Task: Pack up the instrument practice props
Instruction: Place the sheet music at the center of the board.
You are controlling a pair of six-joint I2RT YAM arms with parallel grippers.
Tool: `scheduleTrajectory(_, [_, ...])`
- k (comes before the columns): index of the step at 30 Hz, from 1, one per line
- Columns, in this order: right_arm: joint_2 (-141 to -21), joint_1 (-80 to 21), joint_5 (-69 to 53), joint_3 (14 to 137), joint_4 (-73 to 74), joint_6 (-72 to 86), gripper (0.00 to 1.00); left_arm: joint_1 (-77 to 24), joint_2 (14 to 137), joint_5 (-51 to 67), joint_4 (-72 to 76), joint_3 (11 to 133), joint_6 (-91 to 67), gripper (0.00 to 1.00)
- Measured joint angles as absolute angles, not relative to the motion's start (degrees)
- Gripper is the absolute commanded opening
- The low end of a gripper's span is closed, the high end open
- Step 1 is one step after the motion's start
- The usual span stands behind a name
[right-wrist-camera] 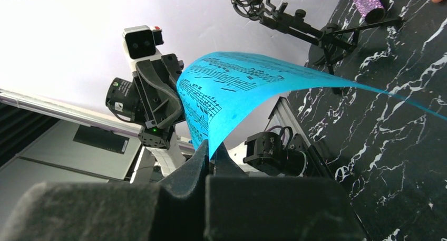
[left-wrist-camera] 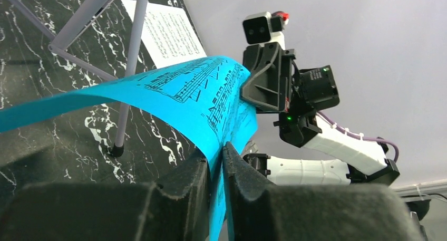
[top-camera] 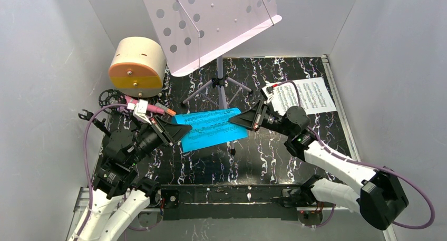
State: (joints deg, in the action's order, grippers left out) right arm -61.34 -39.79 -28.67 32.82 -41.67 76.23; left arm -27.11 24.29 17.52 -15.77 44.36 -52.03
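Note:
The blue sheet music point(top-camera: 211, 129) hangs bowed above the table, pinched at both ends. My left gripper point(top-camera: 187, 131) is shut on its left edge, and in the left wrist view the blue sheet point(left-wrist-camera: 200, 93) runs between the closed fingers of the left gripper point(left-wrist-camera: 221, 148). On the opposite edge my right gripper point(top-camera: 235, 119) point(right-wrist-camera: 213, 146) is shut too. The white sheet music point(top-camera: 305, 96) lies flat at the back right. The lilac perforated music stand point(top-camera: 211, 19) stands at the back centre. The pink microphone point(top-camera: 153, 108) lies at the left. The black ring mount on its tripod point(right-wrist-camera: 279, 14) and the purple mic point(right-wrist-camera: 366, 1) are near it.
A round cream case with an orange face point(top-camera: 137, 67) sits at the back left. The stand's tripod legs point(top-camera: 219, 88) spread just behind the blue sheet. Grey walls enclose the black marbled table point(top-camera: 274, 156) on three sides.

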Motion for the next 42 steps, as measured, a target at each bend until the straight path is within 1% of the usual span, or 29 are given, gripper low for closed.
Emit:
scheduleTrajectory(1, [-60.5, -39.6, -28.6, 32.8, -40.4, 75.7, 0.01, -27.1, 24.3, 17.1, -15.9, 44.4, -51.3, 0.21])
scheduleTrajectory(3, [-58.6, -38.9, -28.3, 32.9, -37.6, 74.4, 0.01, -27.1, 24.4, 16.3, -16.5, 44.4, -49.6, 0.33])
scheduleTrajectory(5, [-56.5, -38.0, -27.8, 33.3, -33.8, 73.1, 0.01, -27.1, 24.9, 15.2, -17.3, 44.9, -47.5, 0.42])
scheduleTrajectory(7, [-54.3, -36.9, -27.5, 34.1, -30.2, 71.8, 0.01, -27.1, 26.0, 14.0, -18.2, 46.0, -45.1, 0.54])
scheduleTrajectory(9, [-52.4, -35.4, -27.3, 35.7, -26.2, 70.2, 0.01, -27.1, 27.1, 12.5, -18.7, 47.6, -42.5, 0.63])
scheduleTrajectory(14, [-49.6, -32.1, -25.6, 43.3, -14.0, 64.9, 0.01, -27.1, 29.3, 8.2, -19.3, 51.4, -36.2, 0.79])
scheduleTrajectory(17, [-49.3, -30.0, -23.6, 48.8, -5.9, 61.0, 0.01, -27.1, 29.5, 5.7, -19.3, 52.0, -32.6, 0.86])
scheduleTrajectory(22, [-50.2, -25.8, -19.7, 54.8, 4.7, 55.5, 0.01, -27.1, 29.5, 1.4, -19.4, 52.0, -26.9, 0.91])
scheduleTrajectory(25, [-52.3, -23.5, -18.0, 57.1, 8.6, 53.0, 0.01, -27.1, 29.1, -0.6, -18.8, 50.9, -24.2, 0.93])
scheduleTrajectory(28, [-54.8, -19.0, -17.0, 58.4, 10.5, 51.2, 0.01, -27.1, 28.1, -2.2, -18.3, 47.9, -21.7, 0.94])
scheduleTrajectory(35, [-63.4, -5.7, -17.4, 61.0, 10.4, 49.2, 0.01, -27.1, 27.3, -3.7, -16.2, 40.5, -18.3, 0.96])
scheduleTrajectory(38, [-68.5, 0.6, -18.7, 62.6, 7.3, 49.3, 0.01, -27.1, 27.6, -3.7, -15.6, 38.2, -17.4, 0.96])
scheduleTrajectory(42, [-77.4, 5.9, -20.0, 67.3, 2.3, 49.5, 0.01, -26.8, 28.1, -3.6, -15.4, 37.9, -16.1, 0.97])
